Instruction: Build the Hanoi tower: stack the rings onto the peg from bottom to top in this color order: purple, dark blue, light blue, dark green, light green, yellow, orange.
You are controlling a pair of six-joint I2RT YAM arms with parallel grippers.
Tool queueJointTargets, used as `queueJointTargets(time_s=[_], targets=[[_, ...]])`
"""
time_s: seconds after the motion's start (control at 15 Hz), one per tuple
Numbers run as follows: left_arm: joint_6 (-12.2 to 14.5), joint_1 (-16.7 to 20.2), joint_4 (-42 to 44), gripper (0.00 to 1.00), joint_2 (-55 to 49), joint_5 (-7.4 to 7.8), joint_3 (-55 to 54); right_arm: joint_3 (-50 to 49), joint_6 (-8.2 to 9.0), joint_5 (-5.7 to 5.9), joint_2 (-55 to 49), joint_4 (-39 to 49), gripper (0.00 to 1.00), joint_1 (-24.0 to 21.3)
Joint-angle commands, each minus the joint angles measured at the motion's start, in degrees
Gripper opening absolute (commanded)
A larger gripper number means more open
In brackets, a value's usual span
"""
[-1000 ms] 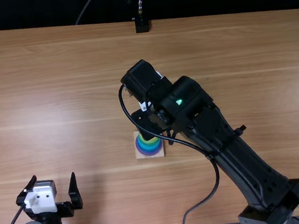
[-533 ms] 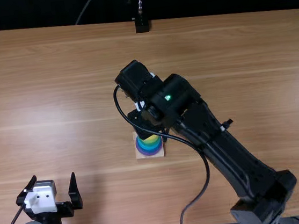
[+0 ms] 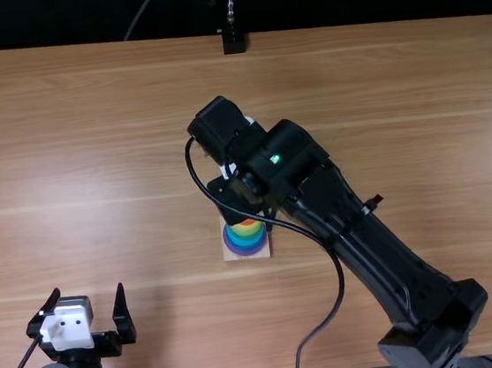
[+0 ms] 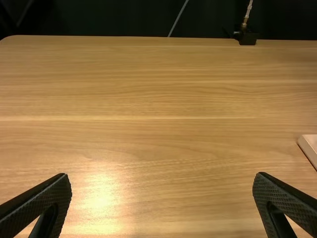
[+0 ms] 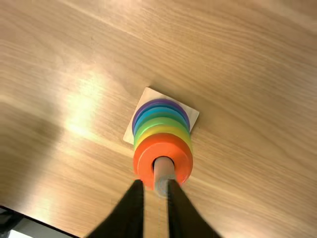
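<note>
Top view: two arms, one base (image 3: 230, 255), one peg (image 5: 165, 172) with its rings stacked
Nearest, the left gripper (image 3: 89, 292) has its two fingers wide apart, with nothing between; farther in, the right gripper (image 3: 238, 204) is over the base, its two fingers slightly parted at the peg's top, no ring held, touching or not I can't tell; one purple ring (image 5: 135, 124) low, blues and greens overlapping, one yellow (image 5: 186, 140), one orange (image 5: 163, 143) on top

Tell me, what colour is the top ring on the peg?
Orange. The top ring shows best in the right wrist view.
</note>
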Motion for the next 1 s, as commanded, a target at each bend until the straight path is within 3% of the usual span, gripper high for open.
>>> queueJointTargets(time_s=[0.0, 0.2, 0.33, 0.47, 0.8, 0.93], targets=[[0.21, 0.24, -4.55, 1.00, -0.67, -0.47, -6.00, 1.72, 0.26, 0.57, -0.50, 0.07, 0.75, 0.26], [0.10, 0.24, -4.55, 1.00, -0.67, -0.47, -6.00, 1.37, -0.16, 0.57, -2.35, 0.28, 1.00, -0.18], [0.10, 0.24, -4.55, 1.00, -0.67, -0.47, -6.00, -0.65, -0.37, 0.57, -7.44, 0.49, 1.00, -1.41], [0.21, 0.24, -4.55, 1.00, -0.67, -0.47, -6.00, -8.39, -0.26, 0.36, -13.33, 4.29, 1.00, -5.36], [0.21, 0.24, -4.55, 1.00, -0.67, -0.47, -6.00, -39.41, 0.16, 0.57, -34.34, 37.40, 1.00, -16.79], [0.21, 0.24, -4.55, 1.00, -0.67, -0.47, -6.00, -51.80, 0.16, 0.36, -43.66, 52.70, 1.00, -25.40]])
